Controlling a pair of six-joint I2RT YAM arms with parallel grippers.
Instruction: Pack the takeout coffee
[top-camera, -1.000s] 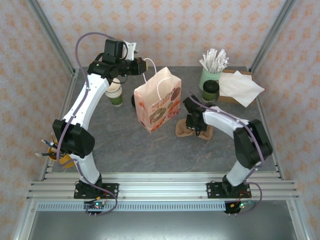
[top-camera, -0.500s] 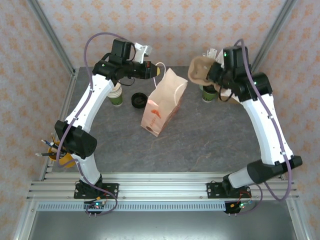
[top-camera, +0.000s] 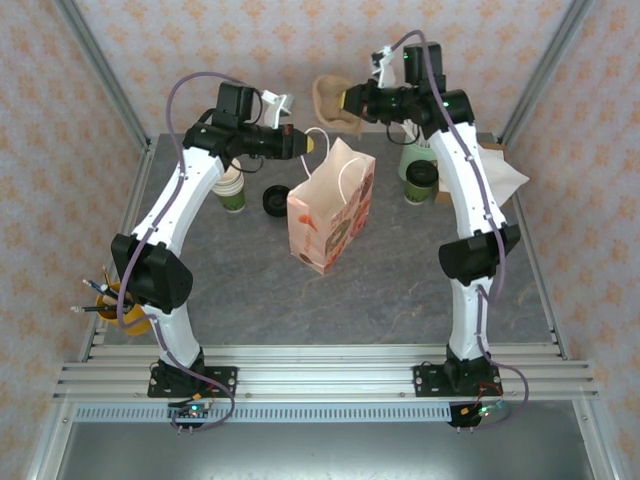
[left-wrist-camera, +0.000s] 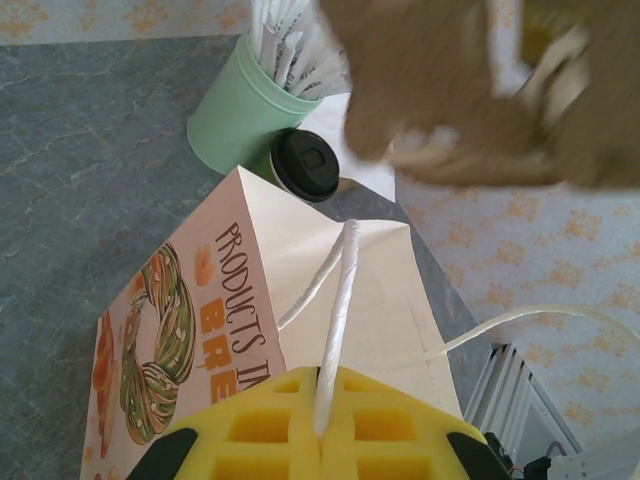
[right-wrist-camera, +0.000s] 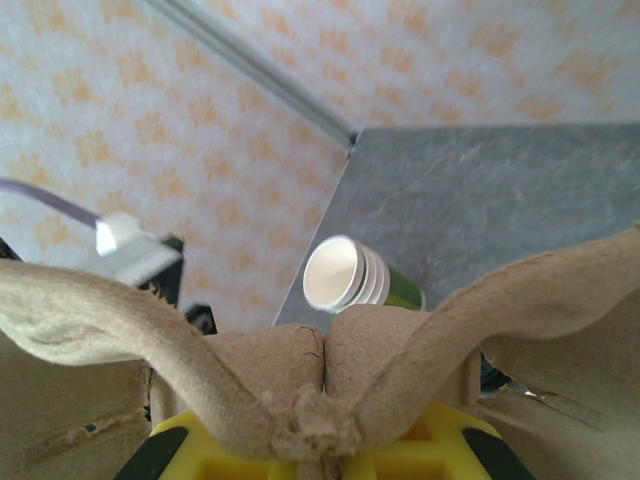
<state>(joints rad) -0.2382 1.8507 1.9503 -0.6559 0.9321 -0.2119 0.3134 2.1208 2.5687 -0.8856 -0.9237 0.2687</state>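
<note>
The takeout coffee (top-camera: 420, 182), a green-sided cup with a black lid, stands at the back right of the table; it also shows as the black-lidded cup (left-wrist-camera: 307, 167) next to the mint straw holder (left-wrist-camera: 240, 115). My left gripper (top-camera: 310, 143) is shut on the white cord handle (left-wrist-camera: 340, 290) of the printed paper bag (top-camera: 330, 210), holding it upright. My right gripper (top-camera: 347, 100) is raised above the bag's far side and is shut on the centre ridge of a brown pulp cup carrier (top-camera: 328, 98). The carrier (right-wrist-camera: 300, 370) spreads to both sides of the yellow fingers.
A stack of lidless cups (top-camera: 230, 190) and a loose black lid (top-camera: 275, 201) sit at the back left. White napkins (top-camera: 495, 172) lie on a box at the back right. A yellow holder with pens (top-camera: 112, 305) hangs at the left edge. Metal frame posts rise at both back corners.
My right arm has lifted the pulp carrier off the table and swung it up and back to above the bag. The left gripper has kept its hold while the bag shifted slightly.
</note>
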